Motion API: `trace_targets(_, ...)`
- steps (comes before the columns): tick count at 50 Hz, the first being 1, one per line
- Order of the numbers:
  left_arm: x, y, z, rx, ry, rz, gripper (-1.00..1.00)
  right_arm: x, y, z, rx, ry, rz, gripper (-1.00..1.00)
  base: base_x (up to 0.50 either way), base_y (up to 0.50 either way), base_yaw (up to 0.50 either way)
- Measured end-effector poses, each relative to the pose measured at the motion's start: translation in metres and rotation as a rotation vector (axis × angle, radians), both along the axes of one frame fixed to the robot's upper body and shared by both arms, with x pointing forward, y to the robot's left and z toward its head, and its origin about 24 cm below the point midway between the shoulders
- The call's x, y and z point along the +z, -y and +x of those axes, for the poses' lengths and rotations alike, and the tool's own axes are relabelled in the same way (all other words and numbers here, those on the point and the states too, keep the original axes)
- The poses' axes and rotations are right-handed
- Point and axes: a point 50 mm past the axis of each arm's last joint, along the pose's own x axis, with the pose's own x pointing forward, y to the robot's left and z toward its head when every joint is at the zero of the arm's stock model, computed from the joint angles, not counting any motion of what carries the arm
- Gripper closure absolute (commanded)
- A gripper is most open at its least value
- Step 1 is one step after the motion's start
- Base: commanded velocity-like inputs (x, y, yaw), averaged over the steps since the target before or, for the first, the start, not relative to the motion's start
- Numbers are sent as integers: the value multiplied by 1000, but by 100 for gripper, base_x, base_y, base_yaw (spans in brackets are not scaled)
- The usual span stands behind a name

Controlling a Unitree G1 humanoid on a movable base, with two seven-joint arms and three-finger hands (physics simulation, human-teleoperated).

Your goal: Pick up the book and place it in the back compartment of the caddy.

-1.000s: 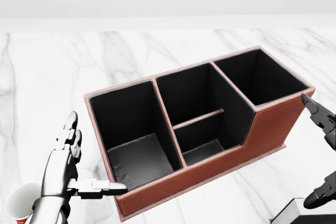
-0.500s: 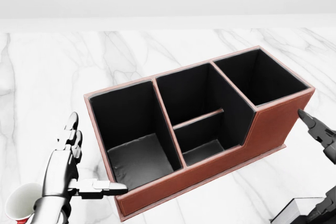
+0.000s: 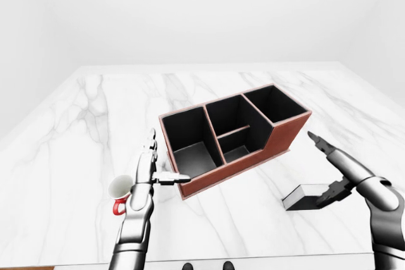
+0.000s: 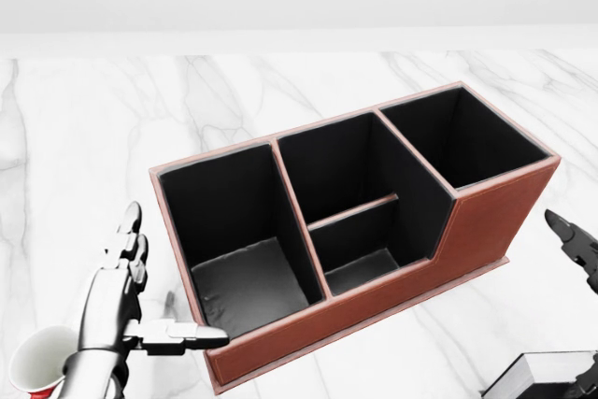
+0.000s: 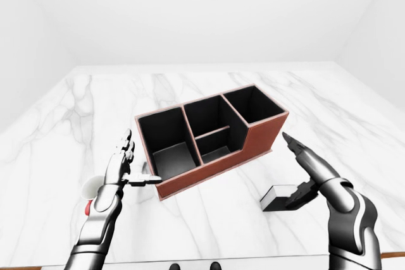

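The book (image 3: 302, 197) is dark with white page edges and lies flat on the marble table, right of and below the caddy in the left-eye view. The brown caddy (image 3: 288, 134) has black compartments, all empty. My right hand (image 3: 319, 169) is open, its fingers stretched out above the book's right end and its thumb down by that end. My left hand (image 3: 159, 161) is open, fingers up, its thumb pointing at the caddy's lower left corner. The head view shows only the book's corner (image 4: 542, 373) at the bottom right.
A white mug with a red handle (image 3: 120, 189) stands just left of my left hand. The marble table's (image 3: 95, 124) near edge runs along the bottom of the eye views. A plain white wall stands behind the table.
My right hand has moved down in the head view, from beside the caddy's right end toward the book. The left hand and the caddy have stayed put.
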Motion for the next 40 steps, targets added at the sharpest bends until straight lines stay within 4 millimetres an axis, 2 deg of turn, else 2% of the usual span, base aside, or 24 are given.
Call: trace_targets(40,-3,0,1,0,-5,4,-100,-23,13,-2,-72,-84,-38,-100,0,0,0)
